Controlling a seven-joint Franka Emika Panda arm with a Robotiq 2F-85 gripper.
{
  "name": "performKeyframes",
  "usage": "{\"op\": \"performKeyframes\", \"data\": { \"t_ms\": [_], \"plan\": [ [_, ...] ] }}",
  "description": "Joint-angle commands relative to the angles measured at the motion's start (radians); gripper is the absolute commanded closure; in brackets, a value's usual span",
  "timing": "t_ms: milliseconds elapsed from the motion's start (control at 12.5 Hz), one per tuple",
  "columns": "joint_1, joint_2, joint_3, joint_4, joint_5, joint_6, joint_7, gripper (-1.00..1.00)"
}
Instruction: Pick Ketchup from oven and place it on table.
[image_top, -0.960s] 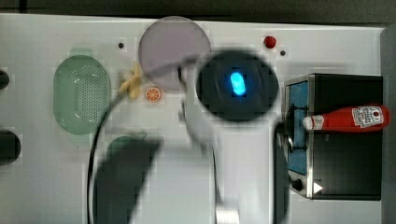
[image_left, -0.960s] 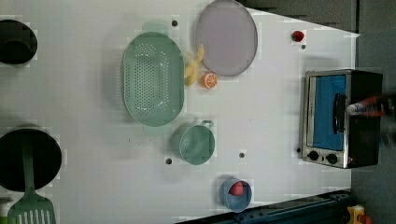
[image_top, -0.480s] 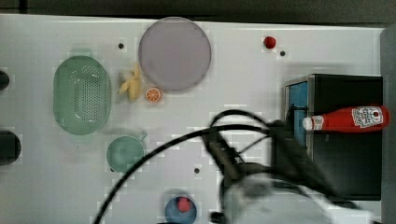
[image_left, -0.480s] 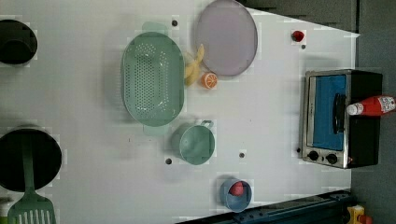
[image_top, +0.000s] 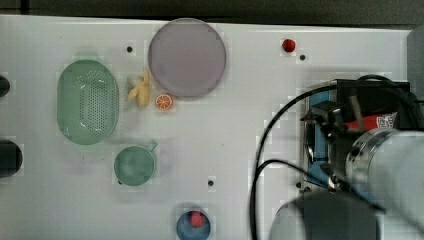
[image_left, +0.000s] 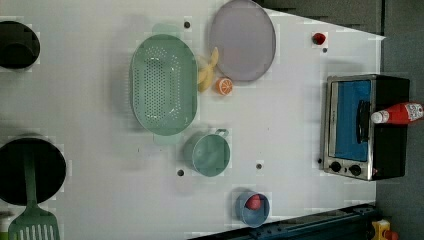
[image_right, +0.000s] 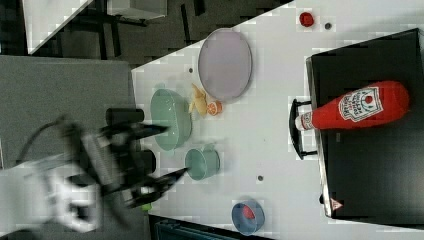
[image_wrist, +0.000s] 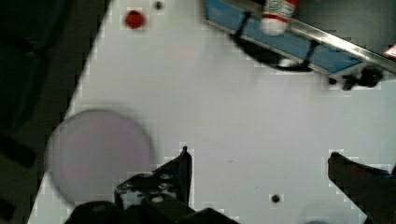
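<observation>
The gripper (image_wrist: 259, 163) stands wide open with nothing between its dark fingers (image_wrist: 182, 170), hanging above bare white table (image_wrist: 224, 107). The Ketchup (image_right: 352, 112), a slim glossy red bottle, lies on the boxy black oven (image_right: 370, 170) by the table's edge; the left view shows the oven's blue glass door.

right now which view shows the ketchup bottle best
The right view: the Ketchup lies whole and unobstructed on top of the oven, label readable. The left view shows it small, at the picture's edge. The top view has the arm covering most of it. The wrist view catches just its capped end.
</observation>
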Motion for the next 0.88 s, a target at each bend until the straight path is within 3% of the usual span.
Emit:
{"op": "performKeyframes", "data": {
  "t_ms": [80, 480, 880],
  "plan": [
    [-0.026, 0.069, -0.13, -0.03, 0.009, 0.075, 0.019, -1.0],
    [-0.029, 0.283, -0.271, 0.04, 0.011, 0.229, 0.019, -1.0],
    [-0.063, 0.498, -0.305, 0.132, 0.061, 0.346, 0.019, -1.0]
  ]
}}
